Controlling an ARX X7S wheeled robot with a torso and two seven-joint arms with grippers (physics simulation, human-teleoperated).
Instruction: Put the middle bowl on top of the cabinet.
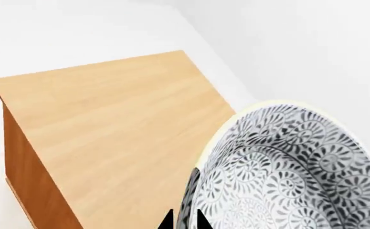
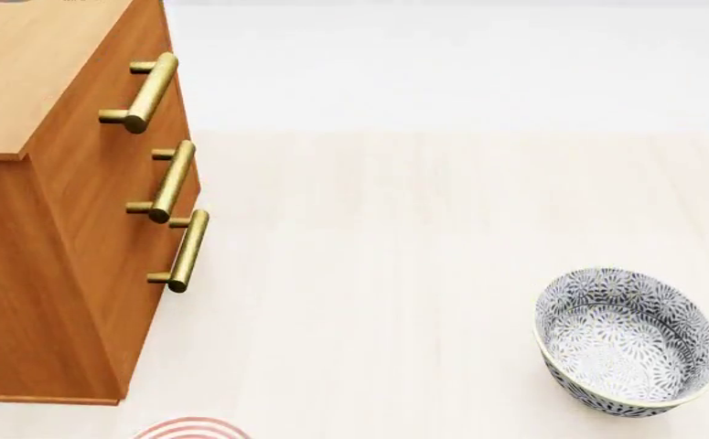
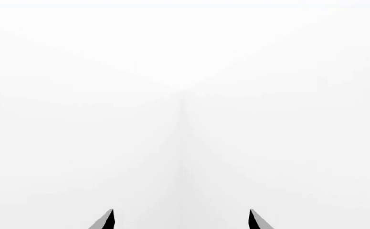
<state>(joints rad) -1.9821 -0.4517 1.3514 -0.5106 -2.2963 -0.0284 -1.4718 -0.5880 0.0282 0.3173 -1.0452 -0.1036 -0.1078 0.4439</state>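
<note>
Head view first, from its left edge rightward: the cabinet (image 2: 73, 229) fills the left side, tall and orange-brown, with a pale wooden top and three brass bar handles (image 2: 171, 181) stacked down its front; it stands on a pale floor (image 2: 391, 274); just below its foot, at the bottom edge, a sliver of a white plate with red rings (image 2: 192, 430) shows; well apart to the right, a patterned bowl (image 2: 625, 340) sits upright on the floor, dark grey-and-white floral inside and out with a thin pale rim; neither arm shows in this view. Left wrist view: the cabinet's bare top slopes across the picture, and the middle bowl (image 1: 293, 167) is held over it, tilted so that its floral inside faces the camera; the left gripper (image 1: 183, 220) shows two dark fingertips (image 1: 167, 222) standing narrow on either side of the bowl's rim, clamped on it; whether the bowl touches the cabinet top cannot be told. Right wrist view: the right gripper (image 3: 181, 220) shows only two dark tips set wide apart at the picture's edge, with nothing between them; beyond them lies plain white wall meeting in a faint corner line.
</note>
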